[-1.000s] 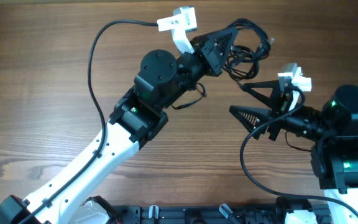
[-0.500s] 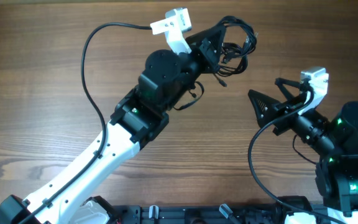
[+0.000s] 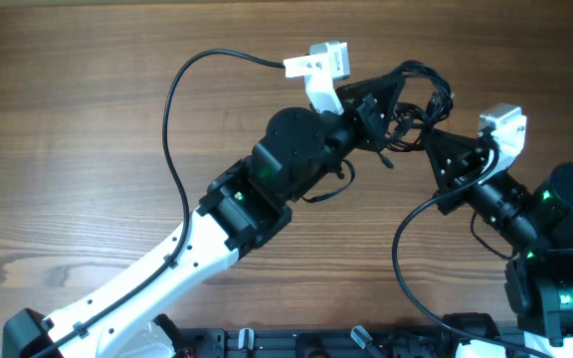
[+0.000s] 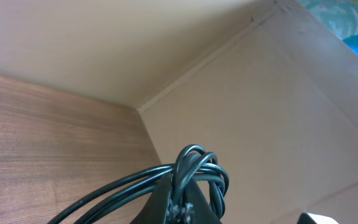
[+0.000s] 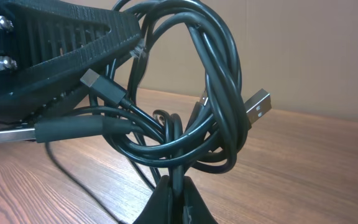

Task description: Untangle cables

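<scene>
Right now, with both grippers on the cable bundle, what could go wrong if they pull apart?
The cables wind through each other several times; with the left gripper and right gripper both shut on them, pulling may tighten the knot. The USB plug sticking out may catch in a loop.
</scene>
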You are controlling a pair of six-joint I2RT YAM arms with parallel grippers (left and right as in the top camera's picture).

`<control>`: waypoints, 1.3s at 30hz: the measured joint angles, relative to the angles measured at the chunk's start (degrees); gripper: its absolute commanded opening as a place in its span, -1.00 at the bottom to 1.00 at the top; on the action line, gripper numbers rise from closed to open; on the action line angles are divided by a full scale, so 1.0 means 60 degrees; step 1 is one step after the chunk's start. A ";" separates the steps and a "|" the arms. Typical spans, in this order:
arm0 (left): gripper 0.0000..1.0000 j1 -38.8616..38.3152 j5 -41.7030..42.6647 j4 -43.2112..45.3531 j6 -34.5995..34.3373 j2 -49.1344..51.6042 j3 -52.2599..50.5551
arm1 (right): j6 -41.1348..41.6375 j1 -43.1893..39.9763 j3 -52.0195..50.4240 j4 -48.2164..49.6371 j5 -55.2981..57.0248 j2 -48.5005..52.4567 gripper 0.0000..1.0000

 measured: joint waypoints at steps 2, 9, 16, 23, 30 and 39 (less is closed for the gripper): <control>-0.89 0.0029 0.0007 0.0000 0.0000 0.0000 0.0000 | -0.0029 0.0000 0.0000 -0.0069 -0.0036 0.0000 -0.91; -0.88 0.0918 0.0124 -0.0087 0.0000 0.0000 0.0000 | -0.0718 0.0000 0.0000 -0.0273 -0.1690 0.0000 -0.91; -0.88 0.1770 0.0233 -0.0146 0.0000 0.0000 0.0000 | -0.1807 0.0000 0.0000 -0.0331 -0.3636 0.0000 -0.91; -0.92 0.1770 0.0047 -0.0153 0.0000 0.0000 0.0000 | -0.2124 -0.0004 0.0000 -0.0576 -0.4025 0.0000 -0.91; -0.92 0.1705 -0.1705 -0.0426 0.0004 -0.0025 0.0000 | -0.3002 -0.0004 0.0000 -0.1657 -0.4368 0.0055 -0.91; -0.93 0.1916 -0.1796 -0.0313 0.0000 -0.0033 0.0000 | -0.3198 0.0000 0.0000 -0.1963 -0.3945 0.0044 0.40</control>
